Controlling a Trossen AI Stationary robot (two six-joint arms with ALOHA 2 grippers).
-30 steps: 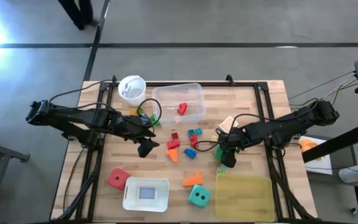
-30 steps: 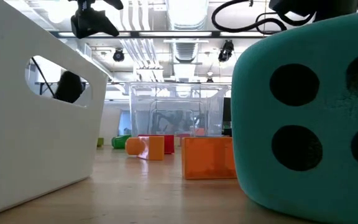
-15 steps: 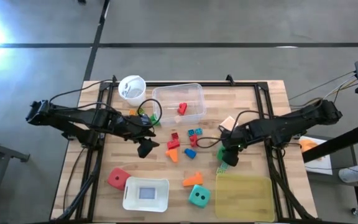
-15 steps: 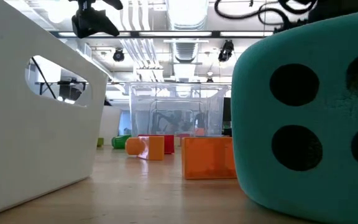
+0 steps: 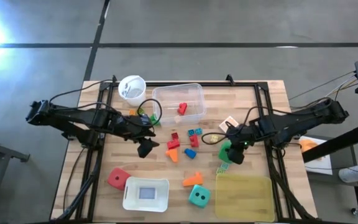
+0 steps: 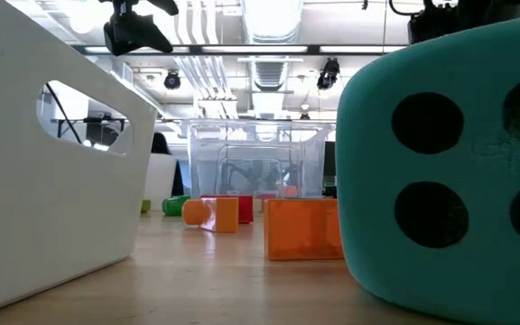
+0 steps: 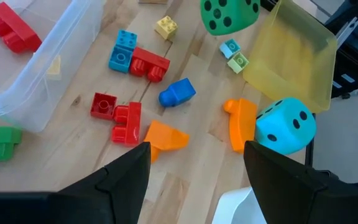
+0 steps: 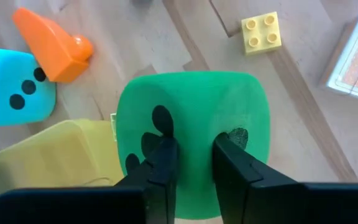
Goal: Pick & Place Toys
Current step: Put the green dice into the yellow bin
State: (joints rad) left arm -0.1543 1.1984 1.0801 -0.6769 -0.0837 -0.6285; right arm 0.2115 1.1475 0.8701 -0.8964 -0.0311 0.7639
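The white cup [image 5: 131,87] stands at the table's [image 5: 272,106] far-left corner, with the clear tub [image 5: 179,103] beside it holding a red block [image 5: 183,108]. The left gripper [image 5: 146,148] hangs left of the table's middle, fingers wide apart and holding nothing. Near the front edge sit the red die [image 5: 116,178], a white bin [image 5: 145,193], an orange block [image 5: 192,180] and the teal die [image 5: 198,196]. Red, blue and orange blocks [image 5: 182,144] lie scattered around the middle. Toward the right, the right gripper [image 5: 231,153] is pinched narrow into the green die [image 5: 226,151], which shows between the middle and the yellow tray [image 5: 243,196] at the front-right corner. A yellow block [image 8: 261,31] lies close by.
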